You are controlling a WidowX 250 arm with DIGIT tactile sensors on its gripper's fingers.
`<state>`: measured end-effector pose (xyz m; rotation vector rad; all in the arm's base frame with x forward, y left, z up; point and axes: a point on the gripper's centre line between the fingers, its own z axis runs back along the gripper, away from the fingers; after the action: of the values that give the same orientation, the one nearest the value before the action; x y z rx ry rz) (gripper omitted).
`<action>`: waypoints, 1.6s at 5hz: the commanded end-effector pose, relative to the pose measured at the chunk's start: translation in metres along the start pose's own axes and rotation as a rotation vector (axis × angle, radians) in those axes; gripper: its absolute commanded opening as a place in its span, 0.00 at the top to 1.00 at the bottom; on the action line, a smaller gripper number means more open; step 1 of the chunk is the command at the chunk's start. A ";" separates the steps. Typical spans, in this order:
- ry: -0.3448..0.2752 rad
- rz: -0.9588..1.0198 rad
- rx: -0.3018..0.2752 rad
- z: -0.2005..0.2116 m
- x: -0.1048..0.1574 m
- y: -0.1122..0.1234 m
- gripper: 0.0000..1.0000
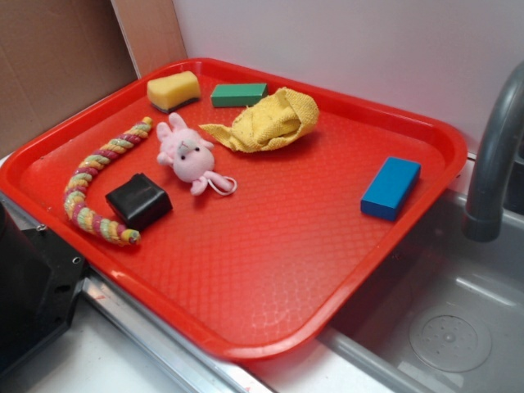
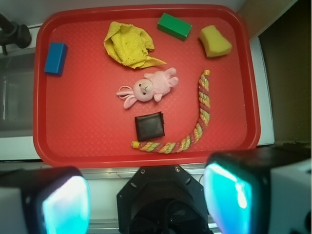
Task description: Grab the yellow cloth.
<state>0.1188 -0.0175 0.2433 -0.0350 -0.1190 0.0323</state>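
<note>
**Gripper parked high over the near rim, cloth way out at the far end**

So the wrist view looks straight down on the red tray (image 2: 146, 157) from well above; the gripper (image 2: 146, 197) hangs over the near rim, off the tray itself, with both fingers (image 2: 66, 202) showing as big blurry blocks at the bottom of the frame, spread wide apart with nothing between them, so it's released and holding zilch; the pads glow teal-ish. In the exterior view I only see a dark chunk of hardware at the lower left corner, can't tell what part of the arm that is.

The yellow cloth (image 2: 129, 45) sits far ahead of the fingers, slightly toward the left finger's side, crumpled in wrinkly folds with a pointed corner aimed at the pink plush bunny (image 2: 147, 87); in the exterior view the cloth (image 1: 270, 121) lies near the tray's back edge, its corner just beside the bunny (image 1: 190, 155).

Closest to the fingers: a black block (image 2: 149, 126) and a braided rope toy (image 2: 195, 131) curving up ahead of the right finger; further out, a green block (image 2: 174, 26) just beside the cloth, a yellow sponge (image 2: 215, 42) ahead of the right finger, and a blue block (image 2: 55, 58) way out ahead of the left finger; there's a grey faucet (image 1: 495, 155) over a sink (image 1: 450, 327) beside the tray.
</note>
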 end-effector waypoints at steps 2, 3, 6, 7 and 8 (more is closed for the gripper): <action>0.013 -0.029 0.042 -0.054 0.037 0.032 0.00; -0.026 -0.148 0.038 -0.089 0.080 0.020 0.00; -0.070 -0.503 0.111 -0.172 0.138 -0.028 0.00; -0.044 -0.561 0.104 -0.194 0.153 -0.038 0.00; 0.012 -0.592 0.106 -0.227 0.163 -0.042 0.00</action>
<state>0.3013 -0.0502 0.0258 0.0968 -0.0554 -0.5179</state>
